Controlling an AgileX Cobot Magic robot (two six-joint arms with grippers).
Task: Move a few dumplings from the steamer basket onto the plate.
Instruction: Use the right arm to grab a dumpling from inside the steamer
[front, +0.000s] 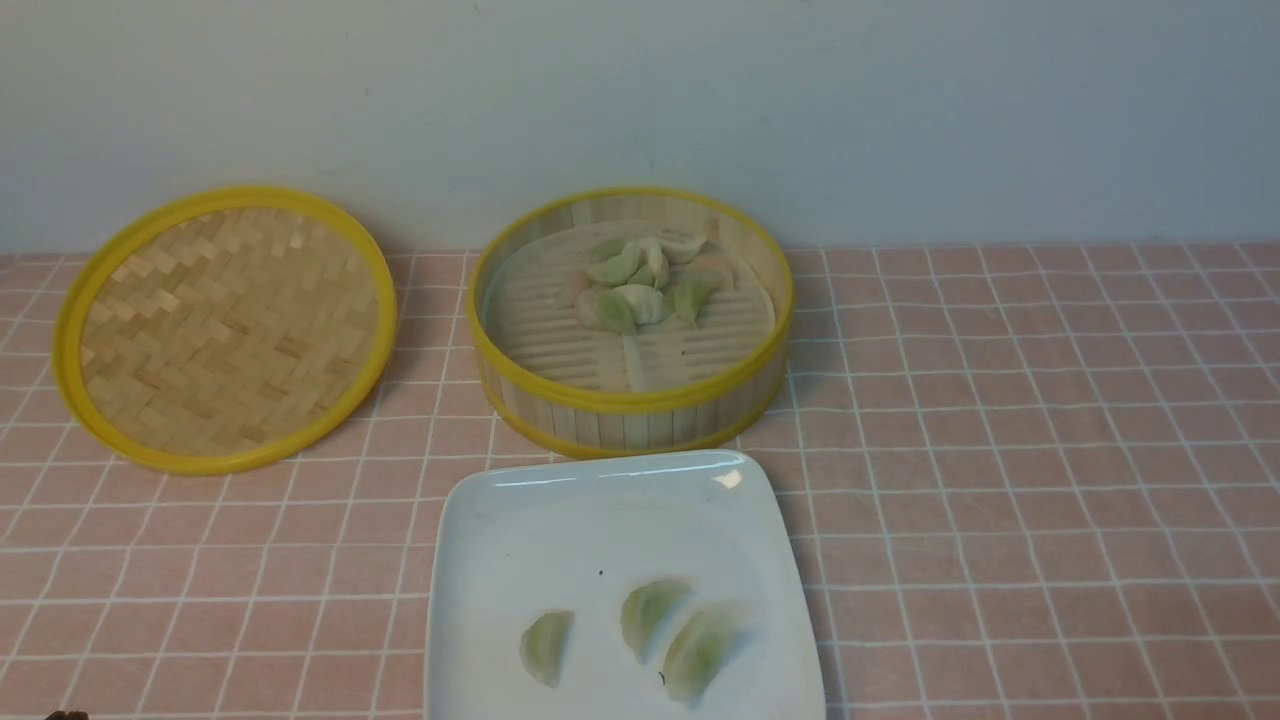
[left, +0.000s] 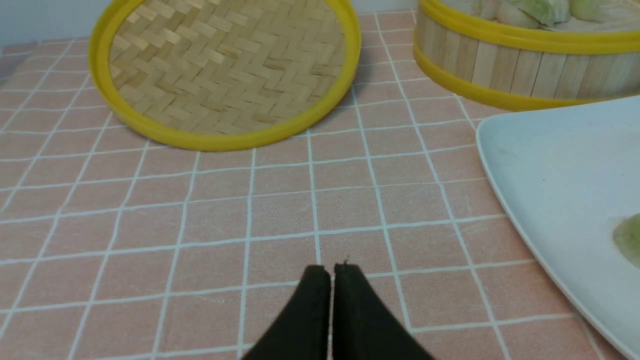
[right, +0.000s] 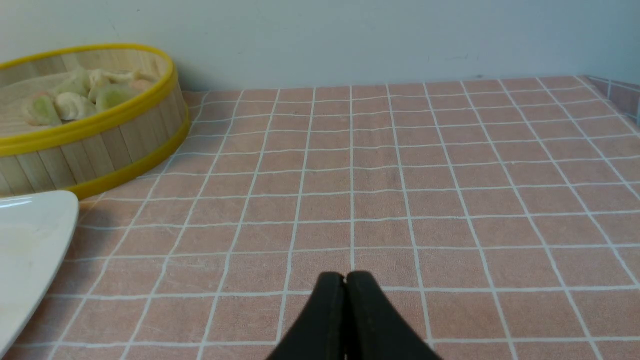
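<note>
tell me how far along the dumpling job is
Done: three dumplings lie on the plate. In hand: nothing, since the left jaws and right jaws are both shut and empty over the tablecloth. Left: a heap sits in the steamer basket, but a few seems already met.
</note>
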